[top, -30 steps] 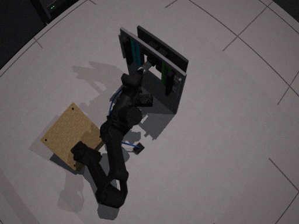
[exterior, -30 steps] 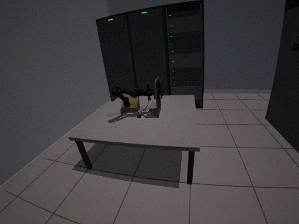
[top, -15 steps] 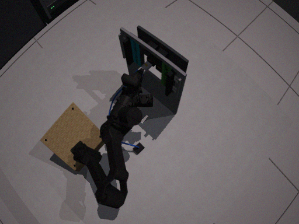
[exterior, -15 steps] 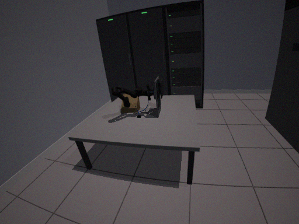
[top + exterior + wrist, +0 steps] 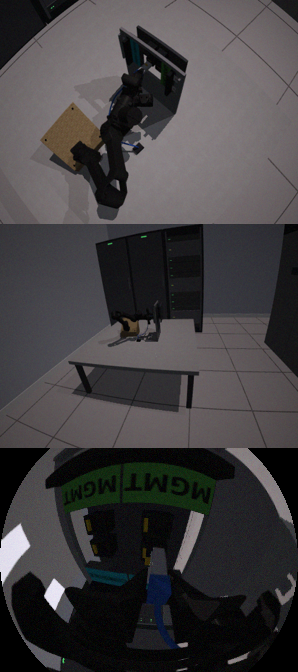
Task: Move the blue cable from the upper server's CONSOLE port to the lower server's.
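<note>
you had the black parallel-jaw tool point(image 5: 143, 70) point(image 5: 151, 317) point(image 5: 156, 572) clamped on the small plug with a blue boot and a pale grey front point(image 5: 147, 65) point(image 5: 160, 588), one finger on each side of it. its front pointed toward the dark ports with yellow contacts point(image 5: 146, 525), and in the wrist view it overlapped the lower port of the right-hand pair; you could not tell from there whether it was seated. above those ports you saw green labels point(image 5: 170, 489) reading "mgmt" upside down, and below them a teal strip point(image 5: 107, 576).

the thin blue cable point(image 5: 113, 100) point(image 5: 147, 328) point(image 5: 162, 630) curved back from the plug, partly hidden by your black jointed arm point(image 5: 116, 154) point(image 5: 134, 317), and reached a small dark block point(image 5: 139, 148) point(image 5: 138, 340) on the pale grey tabletop point(image 5: 218, 116) point(image 5: 131, 352). your arm stretched toward the upright grey panel frame point(image 5: 154, 52) point(image 5: 157, 321), and a tan wooden block point(image 5: 68, 128) point(image 5: 132, 327) sat near the arm. tall dark cabinets point(image 5: 146, 268) with green lights stood behind the tabletop.
</note>
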`<move>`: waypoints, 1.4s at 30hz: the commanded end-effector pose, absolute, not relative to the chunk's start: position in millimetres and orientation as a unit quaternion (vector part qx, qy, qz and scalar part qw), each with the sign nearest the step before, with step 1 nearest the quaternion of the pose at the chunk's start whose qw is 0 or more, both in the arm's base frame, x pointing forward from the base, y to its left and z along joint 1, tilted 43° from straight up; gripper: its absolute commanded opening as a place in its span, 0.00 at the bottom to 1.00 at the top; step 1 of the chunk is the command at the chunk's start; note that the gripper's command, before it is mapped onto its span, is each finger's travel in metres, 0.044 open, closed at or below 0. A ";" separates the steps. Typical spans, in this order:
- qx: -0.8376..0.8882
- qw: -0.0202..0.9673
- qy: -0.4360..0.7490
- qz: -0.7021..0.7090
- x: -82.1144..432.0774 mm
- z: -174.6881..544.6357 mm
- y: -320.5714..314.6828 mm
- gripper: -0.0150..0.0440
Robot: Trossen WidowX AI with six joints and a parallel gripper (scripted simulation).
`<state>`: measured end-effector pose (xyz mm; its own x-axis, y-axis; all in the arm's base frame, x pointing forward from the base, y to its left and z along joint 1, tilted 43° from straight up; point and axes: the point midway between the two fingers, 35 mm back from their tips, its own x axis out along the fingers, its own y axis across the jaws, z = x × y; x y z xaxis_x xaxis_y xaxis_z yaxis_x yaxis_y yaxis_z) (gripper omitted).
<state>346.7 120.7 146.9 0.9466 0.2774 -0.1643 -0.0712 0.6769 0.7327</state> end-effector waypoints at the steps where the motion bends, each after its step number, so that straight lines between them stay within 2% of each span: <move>1: 0.388 0.906 0.133 0.100 348.3 147.4 122.1 0.25; 42: 0.388 0.906 0.135 0.099 350.9 142.0 123.0 0.25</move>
